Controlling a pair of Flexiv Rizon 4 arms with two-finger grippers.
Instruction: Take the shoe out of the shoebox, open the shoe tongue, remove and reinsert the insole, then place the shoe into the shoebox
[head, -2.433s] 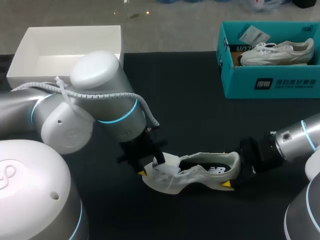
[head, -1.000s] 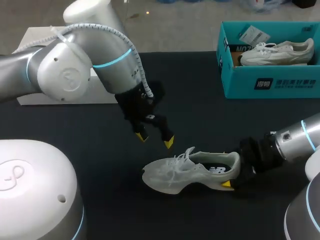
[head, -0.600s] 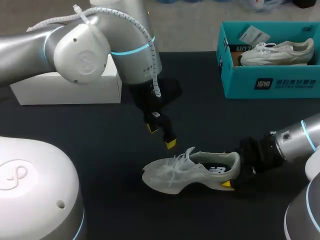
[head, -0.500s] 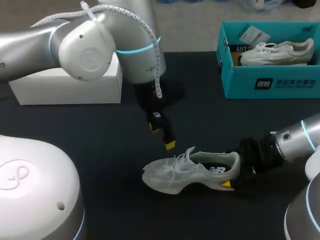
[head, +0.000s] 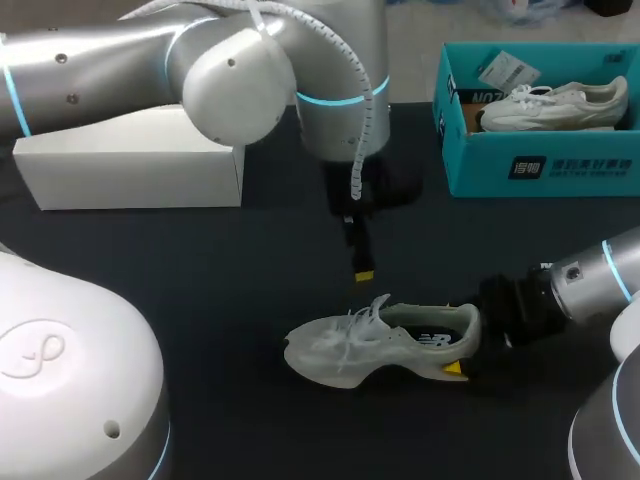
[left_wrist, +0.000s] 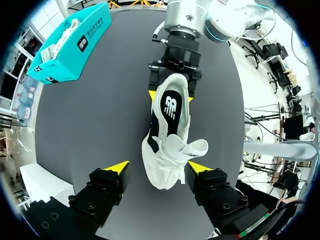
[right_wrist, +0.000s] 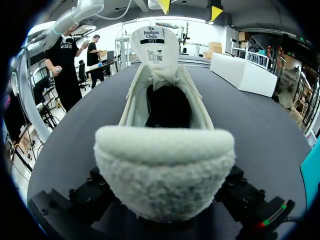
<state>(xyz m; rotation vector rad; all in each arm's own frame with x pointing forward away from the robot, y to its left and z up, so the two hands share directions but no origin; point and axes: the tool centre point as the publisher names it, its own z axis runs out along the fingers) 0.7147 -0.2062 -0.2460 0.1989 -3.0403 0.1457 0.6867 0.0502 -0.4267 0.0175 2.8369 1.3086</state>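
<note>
The shoe (head: 380, 345) lies on its sole on the table (head: 200, 300), well apart from the shoebox (head: 540, 165), with its heel clamped between the fingers of your right gripper (head: 462, 348). Your left gripper (head: 358, 262) hovers over the forefoot, fingers spread and holding nothing. The tongue (right_wrist: 154, 42) stands raised, so the insole step is judged next: lower the left fingers into the mouth and pinch the insole's edge. The left wrist view looks into that mouth, where the insole is plain to see. Both wrist views show both left fingertips (left_wrist: 118, 167) apart.
</note>
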